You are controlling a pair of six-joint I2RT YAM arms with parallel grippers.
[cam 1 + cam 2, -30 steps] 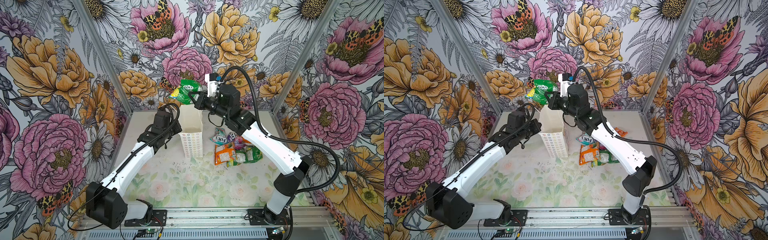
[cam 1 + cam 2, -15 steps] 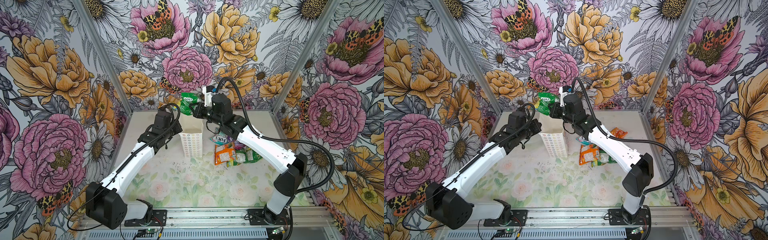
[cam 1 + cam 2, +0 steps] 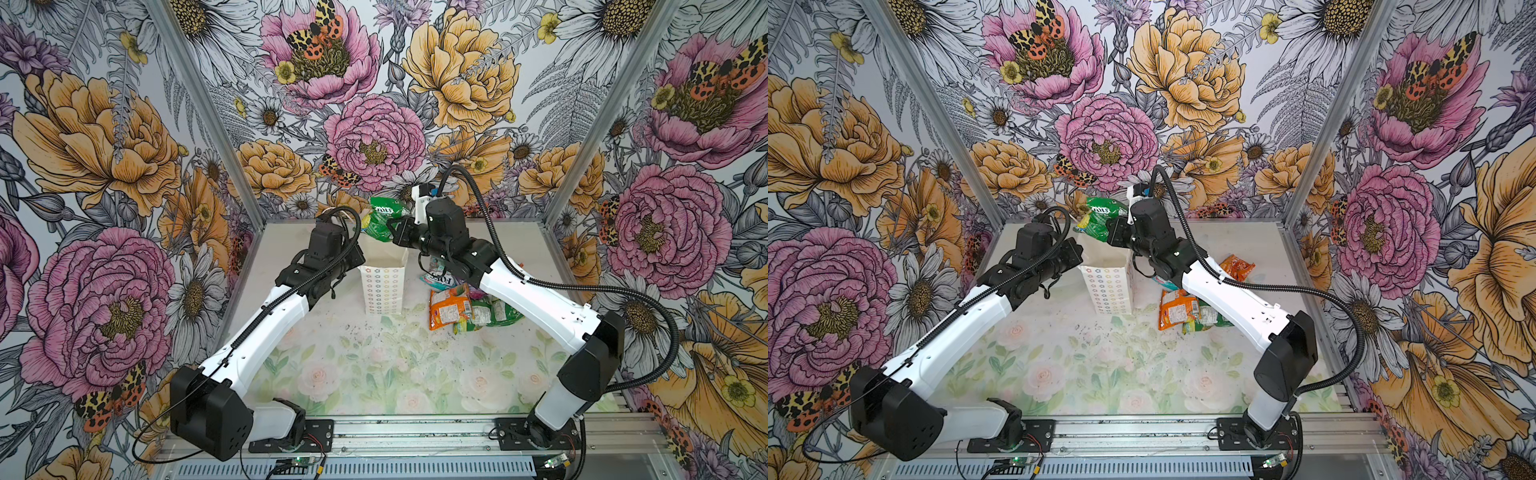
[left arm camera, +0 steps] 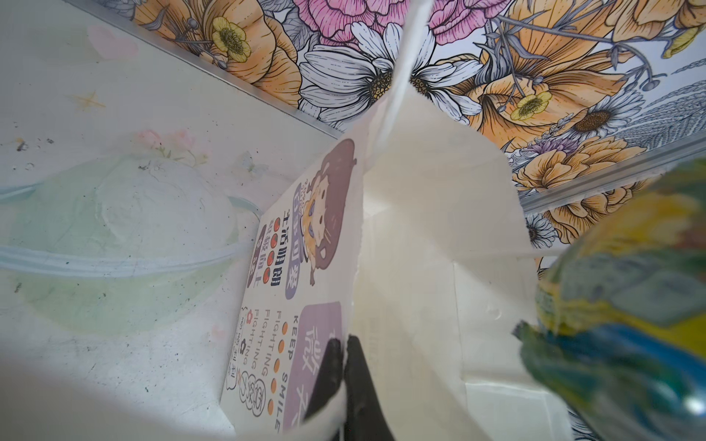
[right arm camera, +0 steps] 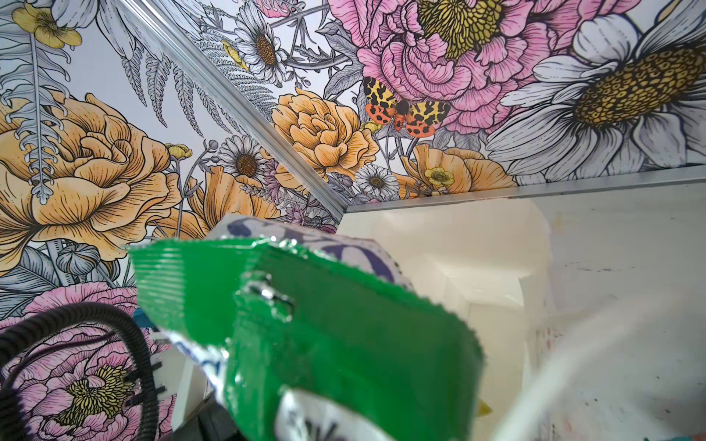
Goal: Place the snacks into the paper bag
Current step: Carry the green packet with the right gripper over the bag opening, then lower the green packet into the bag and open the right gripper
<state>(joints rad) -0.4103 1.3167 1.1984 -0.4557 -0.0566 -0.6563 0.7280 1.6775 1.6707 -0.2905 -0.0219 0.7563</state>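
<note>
Green packet (image 3: 383, 216) pinched in right gripper (image 3: 392, 231) above paper bag (image 3: 384, 289), whose wall left gripper (image 4: 344, 368) clamps.

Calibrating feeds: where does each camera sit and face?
Top view: high in front, facing down and back; left arm, right arm.
Top view: alongside, same aim; arms, paper bag.
Left wrist: on left arm, facing bag; left hand pinches its wall.
Right wrist: on right arm, facing bag mouth; green packet blocks right hand.
Shared: wrists both see bag, packet.
</note>
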